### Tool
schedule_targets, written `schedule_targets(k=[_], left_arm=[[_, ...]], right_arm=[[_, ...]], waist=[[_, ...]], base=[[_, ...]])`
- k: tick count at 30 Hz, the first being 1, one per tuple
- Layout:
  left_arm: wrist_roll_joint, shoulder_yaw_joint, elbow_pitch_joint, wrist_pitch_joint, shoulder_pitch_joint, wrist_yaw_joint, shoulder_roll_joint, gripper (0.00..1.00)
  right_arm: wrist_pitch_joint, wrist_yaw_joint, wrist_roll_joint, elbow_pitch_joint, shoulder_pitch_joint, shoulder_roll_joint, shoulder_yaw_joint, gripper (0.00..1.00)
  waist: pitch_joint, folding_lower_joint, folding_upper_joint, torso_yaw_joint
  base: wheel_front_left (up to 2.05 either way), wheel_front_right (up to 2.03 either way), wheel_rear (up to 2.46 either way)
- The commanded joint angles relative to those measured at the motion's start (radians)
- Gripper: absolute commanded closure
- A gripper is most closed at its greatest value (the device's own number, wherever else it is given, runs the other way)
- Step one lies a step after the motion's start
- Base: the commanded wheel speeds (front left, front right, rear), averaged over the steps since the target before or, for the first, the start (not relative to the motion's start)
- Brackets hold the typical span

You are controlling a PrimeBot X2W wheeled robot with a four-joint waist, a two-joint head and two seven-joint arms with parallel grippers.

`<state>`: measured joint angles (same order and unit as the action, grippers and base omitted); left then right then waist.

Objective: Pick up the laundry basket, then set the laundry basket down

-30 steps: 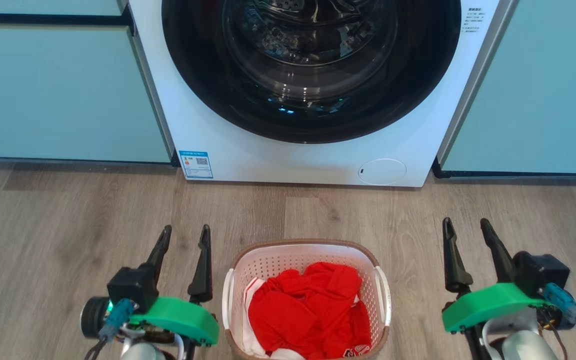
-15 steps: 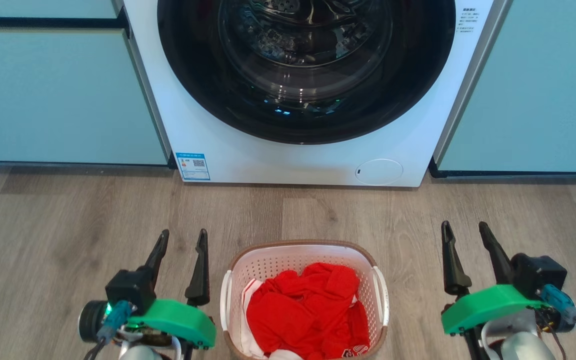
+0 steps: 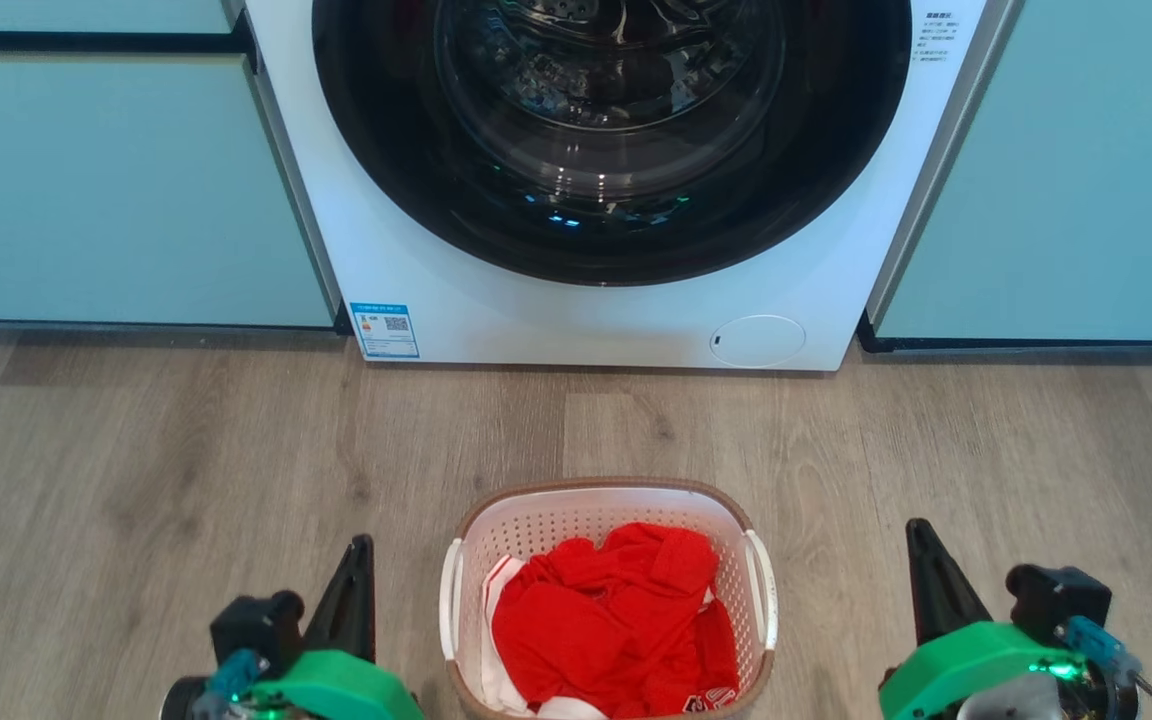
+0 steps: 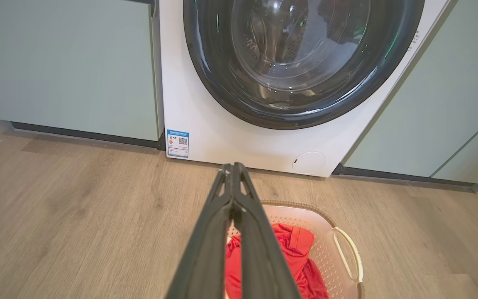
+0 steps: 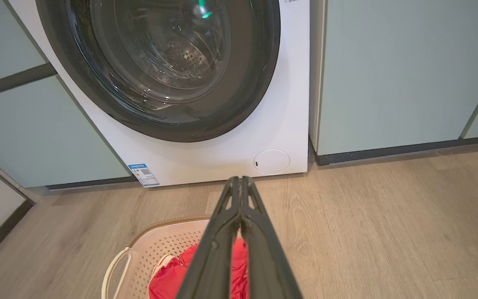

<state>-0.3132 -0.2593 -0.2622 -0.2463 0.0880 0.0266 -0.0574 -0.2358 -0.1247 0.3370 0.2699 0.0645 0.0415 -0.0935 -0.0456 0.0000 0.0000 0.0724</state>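
The left gripper (image 3: 361, 548), at the near left, has its two dark fingers pressed together into one point, holding nothing. The right gripper (image 3: 921, 540), at the near right, is pressed together the same way and is also empty. Both point away toward the far wall.

Between them the laundry basket (image 3: 576, 522) stands upright on the wooden floor (image 3: 136, 450), close to the left gripper and farther from the right, touching neither. Red clothes (image 3: 616, 620) are heaped inside it. Beyond it, well apart, is a white washing machine (image 3: 536, 310) with a dark round door, set between pale green cupboards (image 3: 116, 190).

How far along: a basket resting on the floor with both grippers empty beside it fits either a basket waiting to be lifted or one already lifted and put back down. The pictures do not settle which.

Hard to make out: the basket's near end is cut off by the bottom edge of the head view, and its base is hidden. In each wrist view the closed fingers cover part of the basket. The washing machine's top is out of frame.
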Motion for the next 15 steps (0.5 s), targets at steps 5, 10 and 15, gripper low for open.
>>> schedule_targets(k=[5,10,15], left_arm=[[-0.075,0.021,0.035,0.014,-0.054,-0.012,-0.005,1.00],[-0.132,0.032,0.032,0.026,-0.061,-0.018,-0.007,1.00],[-0.177,0.041,0.031,0.036,-0.066,-0.023,-0.009,1.00]], right_arm=[[0.013,0.000,0.074,-0.034,-0.047,0.006,0.012,1.00],[0.025,-0.001,0.129,-0.033,-0.052,0.008,0.018,1.00],[0.035,-0.001,0.172,-0.033,-0.057,0.010,0.022,1.00]], waist=[[0.002,0.0000,0.0000,-0.003],[0.004,0.0000,0.0000,-0.006],[0.006,0.0000,0.0000,-0.009]], base=[[0.00,0.00,0.00],[0.00,0.00,0.00],[0.00,0.00,0.00]])
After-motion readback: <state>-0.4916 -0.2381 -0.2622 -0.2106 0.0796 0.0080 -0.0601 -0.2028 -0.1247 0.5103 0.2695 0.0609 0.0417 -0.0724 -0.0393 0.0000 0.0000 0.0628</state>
